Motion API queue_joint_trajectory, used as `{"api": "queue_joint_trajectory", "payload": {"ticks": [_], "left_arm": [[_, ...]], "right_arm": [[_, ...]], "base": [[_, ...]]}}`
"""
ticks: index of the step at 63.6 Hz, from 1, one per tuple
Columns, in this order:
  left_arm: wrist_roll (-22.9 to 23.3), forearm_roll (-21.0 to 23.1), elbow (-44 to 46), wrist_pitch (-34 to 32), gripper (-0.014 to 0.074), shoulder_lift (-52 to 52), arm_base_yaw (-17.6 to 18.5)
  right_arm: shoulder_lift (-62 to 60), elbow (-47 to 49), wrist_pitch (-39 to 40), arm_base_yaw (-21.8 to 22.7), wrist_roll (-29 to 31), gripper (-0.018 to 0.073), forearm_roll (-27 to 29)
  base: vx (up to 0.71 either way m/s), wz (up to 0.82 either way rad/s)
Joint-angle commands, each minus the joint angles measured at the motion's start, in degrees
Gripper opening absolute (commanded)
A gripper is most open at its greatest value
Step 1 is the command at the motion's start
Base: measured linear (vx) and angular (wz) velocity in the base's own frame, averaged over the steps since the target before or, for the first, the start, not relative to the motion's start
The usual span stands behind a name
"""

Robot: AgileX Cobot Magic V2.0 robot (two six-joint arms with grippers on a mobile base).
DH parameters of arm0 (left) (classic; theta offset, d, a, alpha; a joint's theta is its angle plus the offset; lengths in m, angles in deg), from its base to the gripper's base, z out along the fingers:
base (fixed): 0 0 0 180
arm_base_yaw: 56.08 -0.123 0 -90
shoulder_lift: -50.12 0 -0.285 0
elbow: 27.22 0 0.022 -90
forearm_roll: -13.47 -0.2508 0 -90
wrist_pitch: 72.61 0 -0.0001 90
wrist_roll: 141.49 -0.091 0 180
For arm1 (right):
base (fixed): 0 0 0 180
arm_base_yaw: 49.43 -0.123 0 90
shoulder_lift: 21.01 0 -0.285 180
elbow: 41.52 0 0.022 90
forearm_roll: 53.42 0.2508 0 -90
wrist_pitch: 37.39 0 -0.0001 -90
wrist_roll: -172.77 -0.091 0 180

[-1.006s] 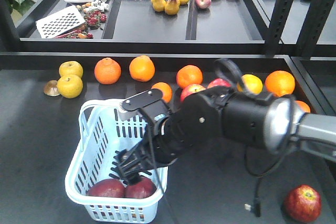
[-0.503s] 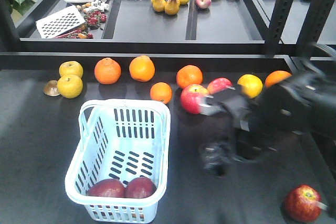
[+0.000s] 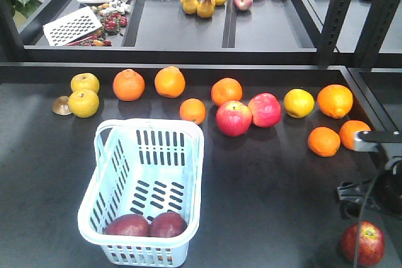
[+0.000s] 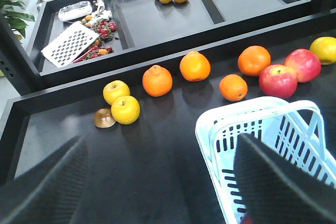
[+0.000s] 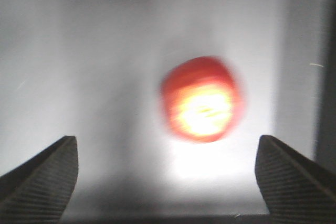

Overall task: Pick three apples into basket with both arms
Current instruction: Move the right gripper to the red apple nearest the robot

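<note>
The light blue basket (image 3: 149, 124) stands at the front left of the black table. Two dark maroon apples (image 3: 129, 225) (image 3: 168, 223) lie side by side at its near end. A third apple (image 3: 362, 244) rests on the table at the front right corner. My right arm (image 3: 379, 194) hangs just above it at the right edge. In the right wrist view that apple (image 5: 201, 99) is blurred and lies ahead of my open right gripper (image 5: 168, 182), not between the fingers. My left gripper (image 4: 163, 182) is open and empty, its right finger over the basket (image 4: 210, 129).
Oranges (image 3: 170, 81), two brighter red apples (image 3: 233, 118) and yellow fruits (image 3: 84, 102) line the table's far side. More oranges (image 3: 324, 141) lie right of centre. A raised back shelf holds pears (image 3: 198, 4), small pink apples and a grater (image 3: 71, 26). A black post (image 3: 333, 17) stands at the right.
My right arm has come out of the basket and swept right, to above the apple at the front right corner. The two apples in the basket have stayed put.
</note>
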Motion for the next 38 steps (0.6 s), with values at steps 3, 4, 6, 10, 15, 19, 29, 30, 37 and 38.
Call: {"api": "queue_joint_trajectory", "payload": {"ticks": [3, 4, 6, 10, 15, 19, 29, 30, 37, 38], "left_arm": [[0.5, -1.0, 1.4, -3.4, 0.0543, 0.0, 0.1], [0.5, -1.0, 1.4, -3.4, 0.0543, 0.0, 0.1], [0.5, -1.0, 1.4, -3.4, 0.0543, 0.0, 0.1], [0.5, -1.0, 1.4, -3.4, 0.0543, 0.0, 0.1], [0.5, -1.0, 1.4, -3.4, 0.0543, 0.0, 0.1], [0.5, -1.0, 1.4, -3.4, 0.0543, 0.0, 0.1], [0.5, -1.0, 1.4, -3.4, 0.0543, 0.0, 0.1], [0.5, -1.0, 1.4, -3.4, 0.0543, 0.0, 0.1], [0.5, -1.0, 1.4, -3.4, 0.0543, 0.0, 0.1], [0.5, -1.0, 1.4, -3.4, 0.0543, 0.0, 0.1]], "right_arm": [[-1.3, 1.2, 2.7, 3.7, 0.1, 0.0634, -1.4], [-1.0, 1.2, 2.8, 4.1, 0.1, 0.0634, -1.4], [-0.4, 1.2, 2.8, 4.6, 0.1, 0.0634, -1.4], [1.1, 1.2, 2.5, 5.2, 0.1, 0.0631, -1.3], [3.6, 1.2, 2.5, 5.1, 0.1, 0.0629, -1.3], [6.0, 1.2, 2.7, 5.1, 0.1, 0.0627, -0.9], [11.8, 1.2, 4.4, 5.1, 0.1, 0.062, -0.8], [12.2, 1.2, 4.7, 5.1, 0.1, 0.062, -0.8], [15.3, 1.2, 7.1, 5.1, 0.2, 0.0613, 0.0], [15.6, 1.2, 7.4, 5.1, 0.2, 0.0613, 0.1]], "base": [[0.0, 0.0], [0.0, 0.0], [0.0, 0.0], [0.0, 0.0], [0.0, 0.0], [0.0, 0.0], [0.0, 0.0], [0.0, 0.0], [0.0, 0.0], [0.0, 0.0]]}}
